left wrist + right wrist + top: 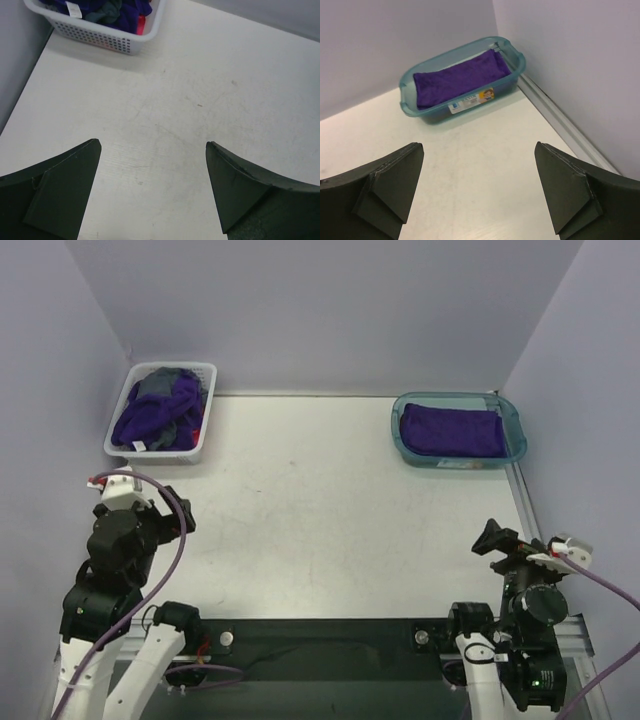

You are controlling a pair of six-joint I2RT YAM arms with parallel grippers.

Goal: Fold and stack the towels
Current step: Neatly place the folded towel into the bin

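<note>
The pale tabletop fills the scene, with a container at each far corner. At the far left stands a white slotted basket, at the far right a translucent teal tray; the two are well apart.

The basket holds a crumpled heap of towels. They are mostly deep purple terry, with a greyish fold on top and a sliver of red-orange cloth against the basket's right wall. The heap has no clear long axis, and a small white tag shows at its near edge.

A single purple towel lies folded flat in the tray as a neat rectangle. Its long axis runs left to right along the tray's length, parallel to the back wall. Its surface is even and nearly fills the tray floor.

The left end effector hangs over the near left of the tabletop, pointing towards the basket, jaws spread wide and holding nothing. The right end effector sits at the near right, aimed at the tray, also fully apart and empty-handed.
</note>
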